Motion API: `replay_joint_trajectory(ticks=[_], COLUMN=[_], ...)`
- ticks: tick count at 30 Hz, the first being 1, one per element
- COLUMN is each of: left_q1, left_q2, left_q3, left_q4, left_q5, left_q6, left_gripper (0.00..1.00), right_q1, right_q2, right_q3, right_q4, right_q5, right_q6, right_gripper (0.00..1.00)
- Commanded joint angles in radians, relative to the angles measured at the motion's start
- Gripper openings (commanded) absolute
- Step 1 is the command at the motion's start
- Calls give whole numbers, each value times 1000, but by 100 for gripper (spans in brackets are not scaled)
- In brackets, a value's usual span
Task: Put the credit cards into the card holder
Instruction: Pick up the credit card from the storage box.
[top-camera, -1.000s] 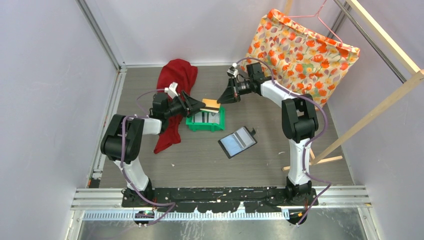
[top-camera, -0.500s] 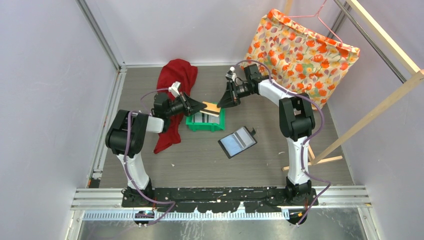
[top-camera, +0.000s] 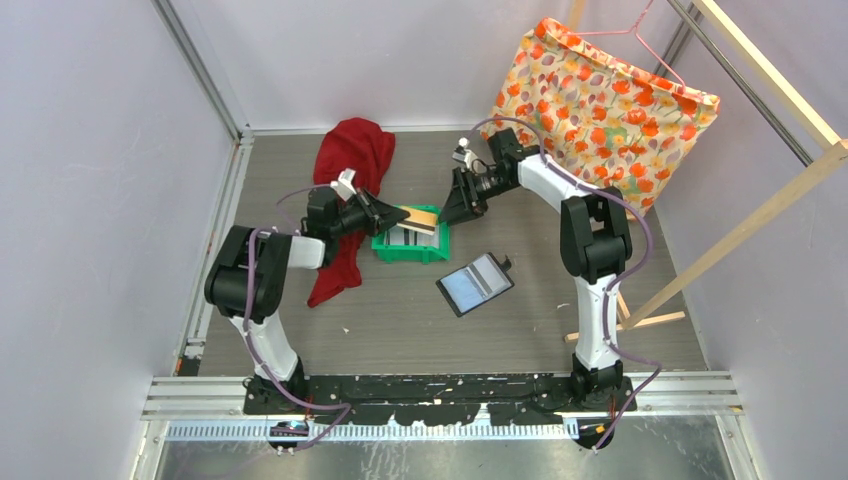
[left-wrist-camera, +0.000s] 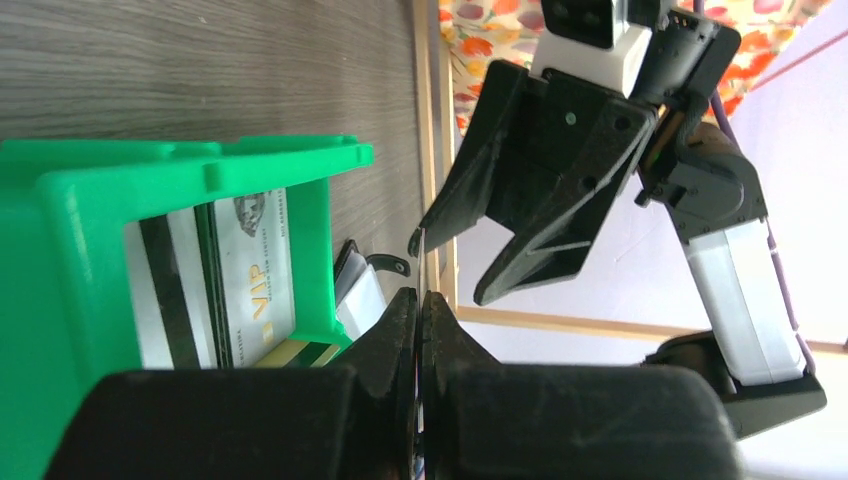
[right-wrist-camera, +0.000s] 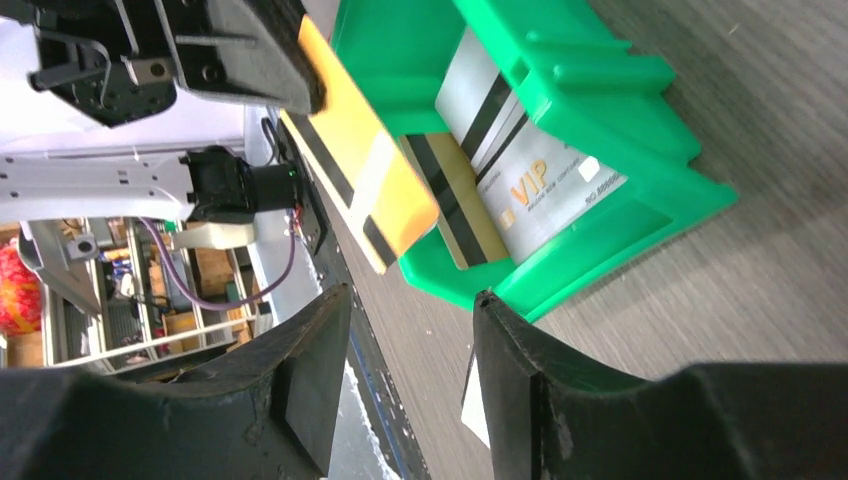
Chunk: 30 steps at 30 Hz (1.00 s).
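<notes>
A yellow-orange credit card (top-camera: 424, 215) with a dark stripe hangs above the green bin (top-camera: 385, 246), and my left gripper (top-camera: 402, 213) is shut on its left end. In the right wrist view that card (right-wrist-camera: 360, 170) juts out from the left gripper's fingers (right-wrist-camera: 250, 50). My right gripper (top-camera: 452, 207) stands open just right of the card, with nothing between its fingers (right-wrist-camera: 320, 350). More credit cards, one silver marked VIP (right-wrist-camera: 540, 185), lie flat in the bin (right-wrist-camera: 600, 110). The black card holder (top-camera: 475, 284) lies open on the table near the bin.
A red cloth (top-camera: 350, 165) lies left of the bin, partly under my left arm. A floral fabric bag (top-camera: 600, 100) leans at the back right beside a wooden frame (top-camera: 760, 200). Walls close in both sides.
The card has passed from my right gripper to my left. The left jaws closed on it, and the right jaws opened and let it go.
</notes>
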Motion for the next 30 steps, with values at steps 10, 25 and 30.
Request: replay_joint_trajectory(ticks=[10,25,30], left_q1=[-5,-79,-86], left_q2=[-224,-281,-278], left_q3=[-145,-191,-208], left_q4=[-126,-137,-88], left_q5=[-242,-395,-419], left_q6=[-283,-516,-575], left_gripper=[0,0,0], right_q1=[21,61,63], right_q2=[-220,-264,-284], right_q3=[-394,-529,-562], right_q4=[873,1136,1124], right_q5=[-85,-42,-41], right_q6=[691,962,945], right_gripper=[57,54,56])
